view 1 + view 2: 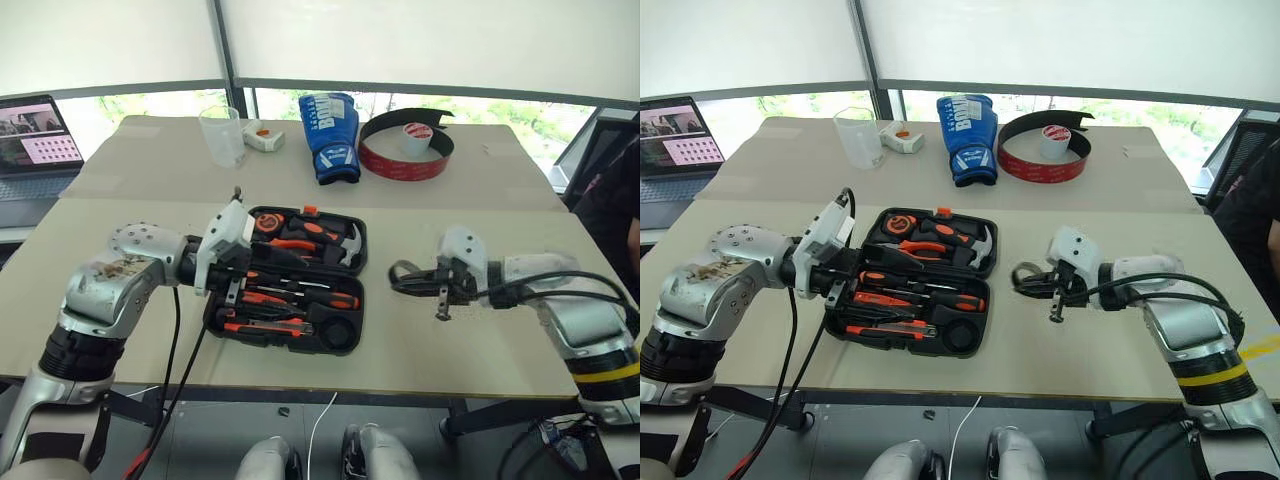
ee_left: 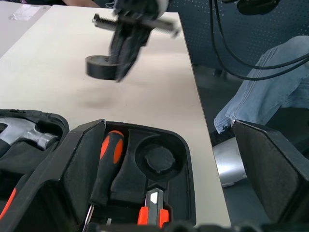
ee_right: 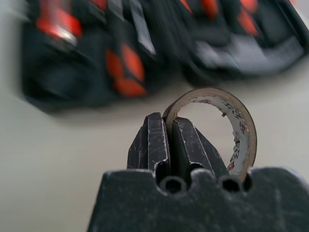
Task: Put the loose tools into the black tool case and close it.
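Tape roll (image 1: 402,277) right of tool case (image 1: 352,300)

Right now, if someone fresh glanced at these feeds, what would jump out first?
The open black tool case at mid-table, packed with orange-handled tools, its round recess still empty. Just right of it, the right end effector pinches the wall of a small tape roll, lifted off the table. The left end effector hangs open over the case's left edge.

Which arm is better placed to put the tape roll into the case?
Right. Its tool is shut on the tape roll, lifted off the table beside the open case. The left tool is open at the case's left side, holding nothing.
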Controlling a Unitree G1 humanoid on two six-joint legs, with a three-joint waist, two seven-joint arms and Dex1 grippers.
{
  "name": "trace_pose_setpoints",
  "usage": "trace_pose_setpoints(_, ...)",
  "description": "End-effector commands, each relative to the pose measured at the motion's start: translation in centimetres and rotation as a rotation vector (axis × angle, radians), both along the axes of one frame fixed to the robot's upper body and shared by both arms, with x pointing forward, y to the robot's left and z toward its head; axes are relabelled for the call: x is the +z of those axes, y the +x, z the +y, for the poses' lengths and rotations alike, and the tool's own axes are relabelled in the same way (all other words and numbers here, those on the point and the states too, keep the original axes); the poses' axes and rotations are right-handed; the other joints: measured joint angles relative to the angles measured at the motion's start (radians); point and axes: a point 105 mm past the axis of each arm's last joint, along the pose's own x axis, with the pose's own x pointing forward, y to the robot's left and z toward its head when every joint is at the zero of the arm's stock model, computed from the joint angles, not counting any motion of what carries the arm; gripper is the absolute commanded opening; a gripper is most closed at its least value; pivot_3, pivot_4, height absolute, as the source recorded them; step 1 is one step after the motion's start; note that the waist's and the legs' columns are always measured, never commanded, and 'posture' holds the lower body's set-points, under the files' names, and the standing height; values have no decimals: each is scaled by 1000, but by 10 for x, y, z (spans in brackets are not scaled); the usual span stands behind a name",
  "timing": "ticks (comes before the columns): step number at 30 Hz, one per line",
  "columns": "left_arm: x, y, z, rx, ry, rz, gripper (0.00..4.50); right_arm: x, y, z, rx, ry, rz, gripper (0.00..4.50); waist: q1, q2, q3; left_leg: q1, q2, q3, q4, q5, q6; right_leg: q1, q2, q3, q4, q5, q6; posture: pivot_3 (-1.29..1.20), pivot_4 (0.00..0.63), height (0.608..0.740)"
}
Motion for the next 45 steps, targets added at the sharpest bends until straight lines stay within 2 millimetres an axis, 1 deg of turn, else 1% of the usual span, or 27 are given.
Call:
trace_pose_setpoints(1,-2,-1,9,6,39,-33,4500,-1,-30,31,179,-29,-4,107,1,0,0,0,0,0,0,0,0,0,0,0,0,0,0,0,150,727)
trace_pose_setpoints(3,-7,-4,16,8,75,-36,4500,-7,-35,41,216,-41,-6,107,2,0,0,0,0,0,0,0,0,0,0,0,0,0,0,0,150,727)
trace_pose_setpoints(5,-11,-6,22,6,104,-38,4500,-12,-35,47,225,-48,-6,107,1,0,0,0,0,0,0,0,0,0,0,0,-1,0,0,0,150,727)
trace_pose_setpoints(9,-16,-10,37,25,163,-38,4500,-28,-25,58,240,-88,-12,107,-1,0,0,-1,0,0,0,0,0,-1,-1,0,0,0,0,0,150,727)
trace_pose_setpoints(17,-18,-14,38,38,161,-33,4500,-39,-27,69,272,-107,-1,107,3,0,0,-2,0,0,0,0,0,-2,-1,-1,-1,-1,-1,0,150,727)
trace_pose_setpoints(21,-18,-14,37,45,155,-31,4500,-55,-25,63,265,-184,30,107,2,0,0,-2,0,0,0,0,0,-2,-1,-1,-1,-1,-1,0,150,727)
trace_pose_setpoints(24,-18,-14,37,50,151,-30,4500,-56,-29,62,280,-184,54,1142,2,0,0,-2,0,0,0,0,0,-2,-1,-1,0,-1,-1,0,150,727)
trace_pose_setpoints(25,-18,-13,38,52,150,-30,4500,-54,-30,63,285,-174,62,1406,2,0,0,-2,0,0,0,0,0,-2,-1,-1,0,-1,-1,0,150,727)
trace_pose_setpoints(27,-19,-12,38,55,148,-29,4500,-51,-31,65,284,-160,56,2081,2,0,0,-2,0,0,0,0,0,-2,-1,-1,0,-1,-1,0,150,727)
trace_pose_setpoints(28,-20,-12,38,57,146,-26,4500,-47,-30,65,273,-144,51,2516,2,0,0,-2,0,0,0,0,0,-2,-1,-1,-1,-1,-1,0,150,727)
trace_pose_setpoints(30,-21,-11,37,59,143,-23,4500,-40,-28,66,256,-115,44,3094,2,0,0,-2,0,0,0,0,0,-2,-1,-1,-1,-1,-1,0,150,727)
trace_pose_setpoints(31,-21,-11,36,60,141,-22,4500,-37,-27,64,253,-110,41,3297,2,0,0,-2,0,0,0,0,0,-2,-1,-1,0,-1,-1,0,150,727)
trace_pose_setpoints(34,-20,-5,40,108,134,-31,4500,-25,-26,58,225,-80,23,3297,2,0,0,-2,0,0,0,0,0,-2,-1,-1,-1,-1,-1,0,150,727)
trace_pose_setpoints(36,-18,6,51,201,117,-50,4500,-12,-21,48,169,-30,23,3297,2,0,0,-2,0,0,0,0,0,-2,-1,-1,-1,-1,-1,0,150,727)
trace_pose_setpoints(37,-14,13,56,264,75,-63,4500,-6,-18,42,130,-5,22,3297,2,0,0,-2,0,0,0,0,0,-2,-1,-1,-1,-1,-1,0,150,727)
trace_pose_setpoints(39,-6,23,65,366,-9,-76,4500,0,-14,33,73,30,17,3297,3,0,0,-2,0,-1,-1,0,0,-2,-1,-1,-1,-1,-1,0,150,727)
trace_pose_setpoints(40,-6,30,76,453,-42,-69,4500,2,-9,26,27,46,2,3297,3,0,0,-2,0,-1,-1,0,0,-2,-1,-1,-1,-1,-1,0,150,727)
trace_pose_setpoints(41,-9,36,91,542,-55,-57,3973,1,-3,18,-28,53,-11,2289,3,0,0,-2,0,-1,-1,0,0,-2,-1,-1,-1,-1,-1,0,150,727)
trace_pose_setpoints(42,-14,39,105,616,-54,-51,3726,1,2,11,-75,58,-20,2077,2,0,0,-2,0,-1,-1,0,0,-2,-1,-1,-1,-1,-1,0,150,727)
trace_pose_setpoints(43,-20,41,120,687,-35,-50,3359,-1,8,3,-123,61,-31,1761,0,0,0,-1,0,-1,-2,0,0,-1,-1,-1,-1,0,-1,0,150,727)
trace_pose_setpoints(45,-30,43,143,780,12,-66,2605,-7,14,-6,-180,64,-43,1117,-4,0,0,0,0,0,-3,0,0,-2,-1,-1,-1,0,-1,0,150,727)
